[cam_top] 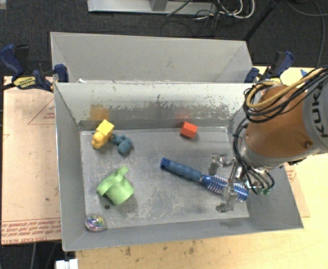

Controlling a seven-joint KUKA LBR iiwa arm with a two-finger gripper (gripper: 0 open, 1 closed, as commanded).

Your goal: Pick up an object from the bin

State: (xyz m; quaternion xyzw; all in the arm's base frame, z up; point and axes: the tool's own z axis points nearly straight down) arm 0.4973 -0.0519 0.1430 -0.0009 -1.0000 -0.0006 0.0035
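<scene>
You find the hand [222, 185] with fingers apart, one on each side of the bristled end of the blue brush [181, 172], whose handle runs up-left toward the middle of the bin [152, 203].

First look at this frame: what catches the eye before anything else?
The pincer at the right end of the bin stands out, open astride the bristled head of a blue brush that lies slantwise on the floor. To the left sit a green lump and a yellow toy, and an orange block lies by the back wall.
</scene>
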